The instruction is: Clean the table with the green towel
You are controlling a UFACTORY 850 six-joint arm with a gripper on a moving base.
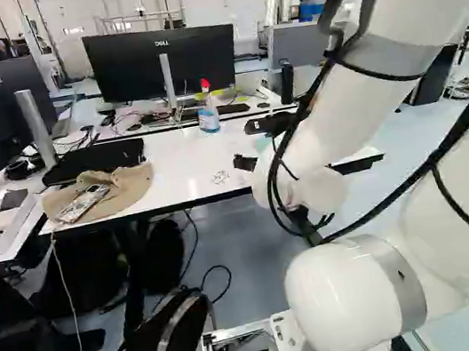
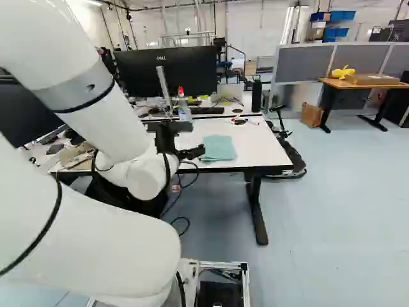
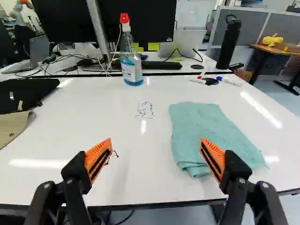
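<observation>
Wrist view: The gripper (image 3: pixel 156 145) is open, its two orange pads (image 3: pixel 97 158) spread wide with nothing gripped. The towel (image 3: pixel 206 133) lies flat and folded on the table (image 3: pixel 140 171). It begins between the fingers and runs under and past the right one. The wide spread presumably serves to admit the cloth. For the grasp, the gripper should shift right and descend until a fold sits between the pads. Scribbled marks (image 3: pixel 146 110) sit ahead of the gripper, left of the towel; these are the probable target of the wipe. The bottle (image 3: pixel 131 65) stands upright behind them, probably kept at hand for spraying. Two markers (image 3: pixel 229 81) (image 3: pixel 198 80) lie near the far edge.

Left base view: The arm (image 1: pixel 319 116) reaches over the front edge, which places the gripper above the table and hides most of the towel. The cap (image 1: pixel 121 194) and the black bag (image 1: pixel 92 160) rest at the left end, beside the work area; a wide stroke could catch them.

Right base view: The towel lies just beyond the gripper, close to the front edge, within easy reach. Caution: a low approach could push it off. The task is judged to be at its start, with the pick-up as the step in hand.
</observation>
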